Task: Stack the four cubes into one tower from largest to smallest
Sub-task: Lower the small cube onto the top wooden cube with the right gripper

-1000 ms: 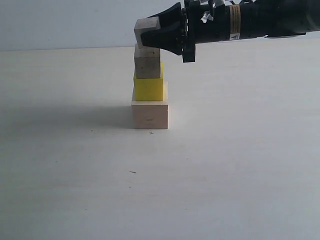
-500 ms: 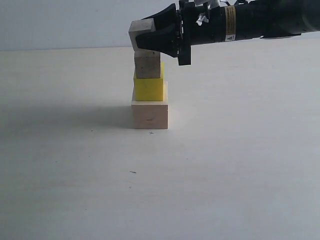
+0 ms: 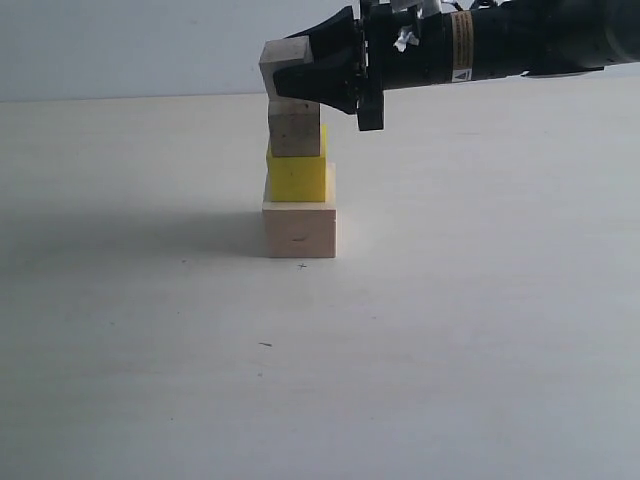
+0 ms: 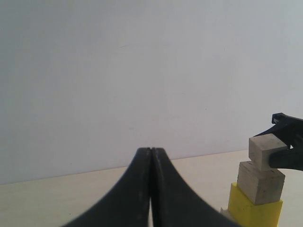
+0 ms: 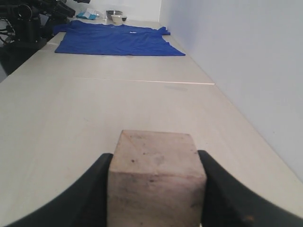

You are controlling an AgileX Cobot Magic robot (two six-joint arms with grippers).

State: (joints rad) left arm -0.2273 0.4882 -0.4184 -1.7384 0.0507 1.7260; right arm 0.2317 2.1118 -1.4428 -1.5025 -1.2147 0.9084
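1. Compared with a second ago, we are seeing the right gripper and the smallest cube in its jaws sitting slightly further left in the exterior view. The three cubes underneath are standing where they were.
2. We are watching the right gripper's jaws clamping the smallest cube from both sides, with the arm reaching in level from the right of the exterior view.
3. We are finding that cube directly above the knotty cube and overhanging its left edge. We cannot tell whether the two are touching or are just apart.
4. We are seeing the knotty cube resting on the yellow cube. The yellow cube is resting on the largest cube, which is standing on the table.
5. We are noting the left gripper with its jaws pressed together and holding nothing. It is sitting well apart from the cubes, which are showing at the edge of its wrist view.
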